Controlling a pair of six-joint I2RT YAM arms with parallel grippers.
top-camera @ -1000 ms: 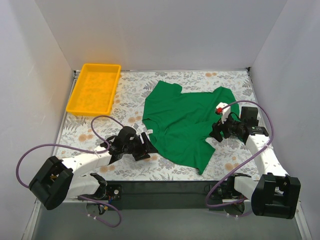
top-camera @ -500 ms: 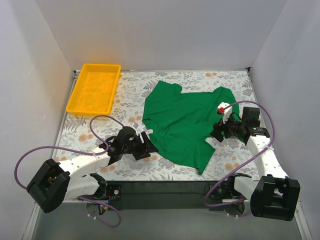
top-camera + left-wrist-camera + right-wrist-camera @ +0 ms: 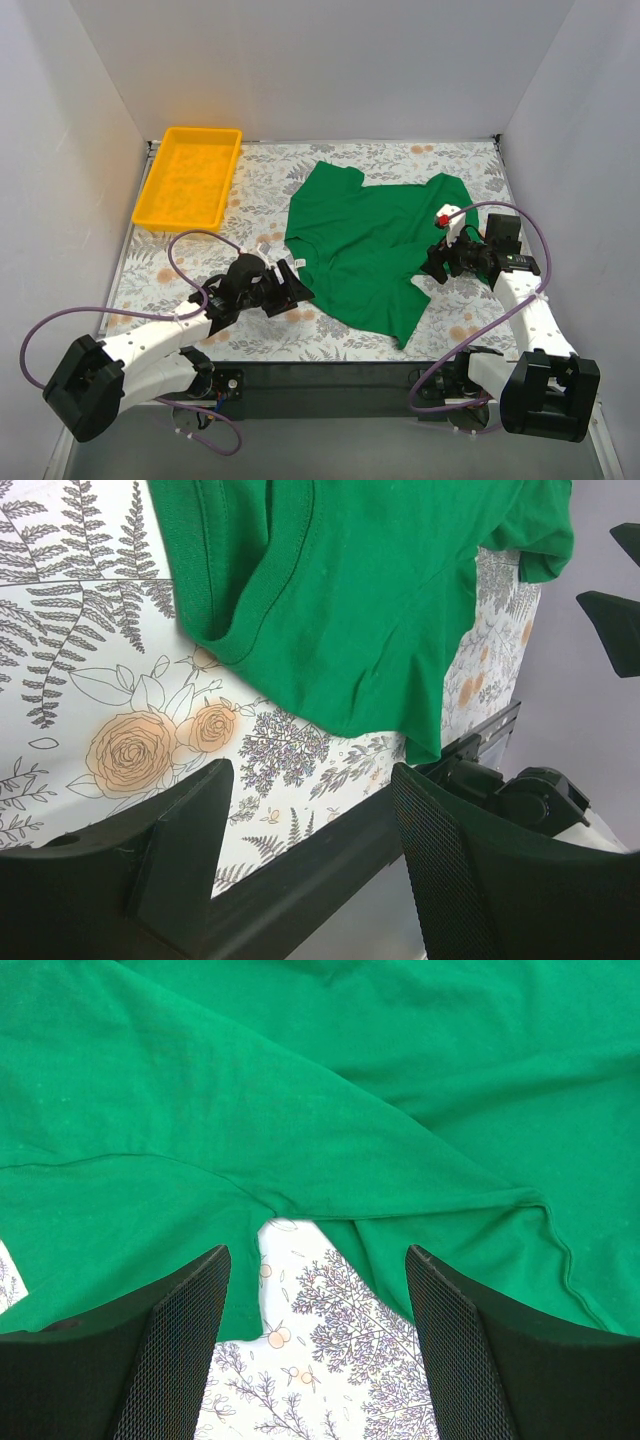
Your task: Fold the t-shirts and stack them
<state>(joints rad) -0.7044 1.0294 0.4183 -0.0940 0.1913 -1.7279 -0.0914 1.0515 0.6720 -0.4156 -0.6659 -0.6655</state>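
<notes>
The yellow tray (image 3: pixel 150 192) sits far left, well apart. The left gripper (image 3: pixel 298 284), jaws open and empty, noses at what looks like the collar edge of the green t-shirt (image 3: pixel 370 245), which lies spread and rumpled in the middle of the table (image 3: pixel 270 165) with room all round. The right gripper (image 3: pixel 432 266), also open, faces the opposite edge, likely to take that side.

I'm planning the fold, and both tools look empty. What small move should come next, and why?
Probably ease the left tool forward to the collar of the shirt and close on it. Both tools are open and hold nothing; the collar lies just ahead of it, while the right tool is over the opposite edge.
</notes>
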